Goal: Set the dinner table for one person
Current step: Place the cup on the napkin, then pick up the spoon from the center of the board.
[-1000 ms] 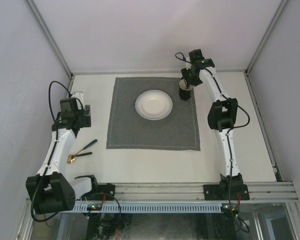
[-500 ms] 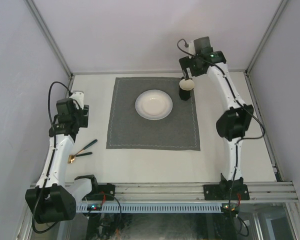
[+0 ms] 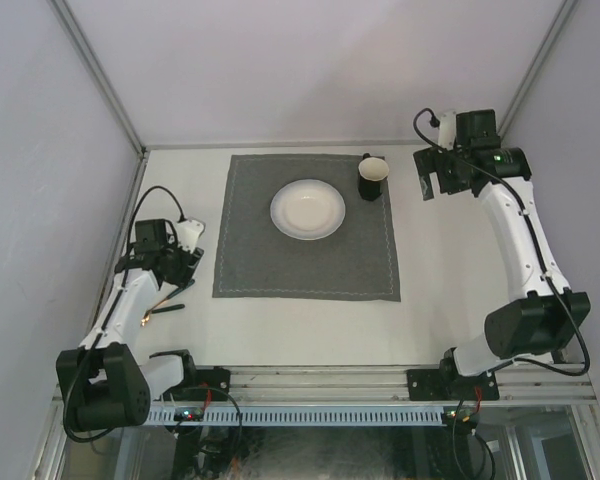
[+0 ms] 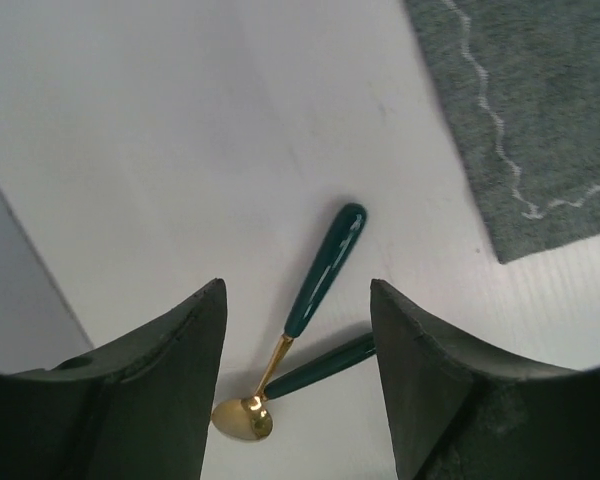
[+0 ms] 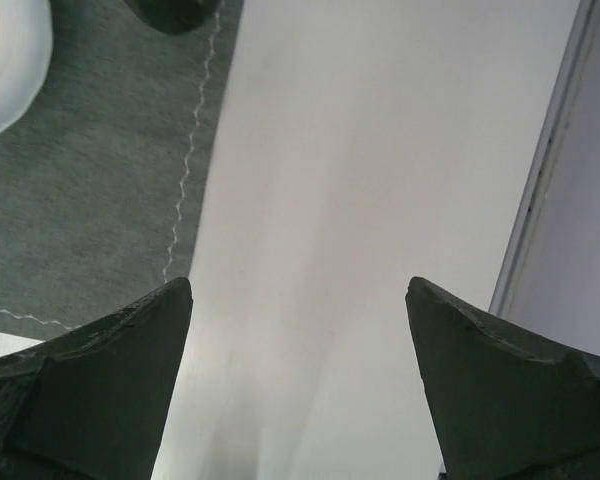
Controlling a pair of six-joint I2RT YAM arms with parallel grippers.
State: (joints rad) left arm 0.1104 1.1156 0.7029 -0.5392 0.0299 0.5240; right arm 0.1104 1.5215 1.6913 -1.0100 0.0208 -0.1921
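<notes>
Green-handled gold spoon meets a second green handle, lower left on the off-white dinner table filling mid-frame. The left gripper, gaping empty above them, could pinch both together. The right gripper also gapes empty.

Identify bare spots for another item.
Free: the near half of the grey stitched cloth mat, below the round white plate; the off-white tabletop right of the mat. Crowded: the mat's far right corner, holding the dark cup; left of it, green-handled cutlery under the left gripper.
</notes>
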